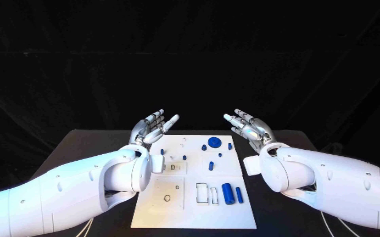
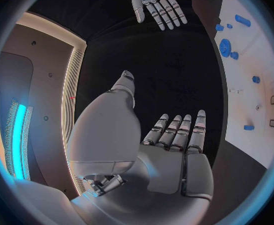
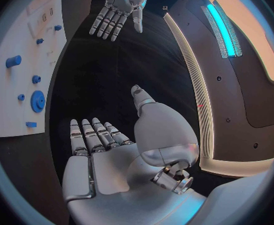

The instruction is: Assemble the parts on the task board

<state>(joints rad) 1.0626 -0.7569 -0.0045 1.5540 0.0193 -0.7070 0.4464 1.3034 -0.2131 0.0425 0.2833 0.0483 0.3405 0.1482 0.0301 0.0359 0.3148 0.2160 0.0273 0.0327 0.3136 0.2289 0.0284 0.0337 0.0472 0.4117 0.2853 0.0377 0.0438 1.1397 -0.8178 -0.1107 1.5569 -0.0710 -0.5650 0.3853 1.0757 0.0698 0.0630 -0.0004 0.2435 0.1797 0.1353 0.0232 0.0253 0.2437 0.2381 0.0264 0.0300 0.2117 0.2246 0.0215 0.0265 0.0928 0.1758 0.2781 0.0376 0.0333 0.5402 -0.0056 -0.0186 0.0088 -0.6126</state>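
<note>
This looks like a robot lab: a black desk (image 1: 95,138) with black curtains (image 1: 190,39) hung all around, and a white task board (image 1: 198,209) on it.

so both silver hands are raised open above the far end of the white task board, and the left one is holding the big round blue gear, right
Not quite: the left hand holds nothing. In the head view the big round blue gear lies on the white task board. Both hands, the right hand too, are raised open with fingers apart.
</note>
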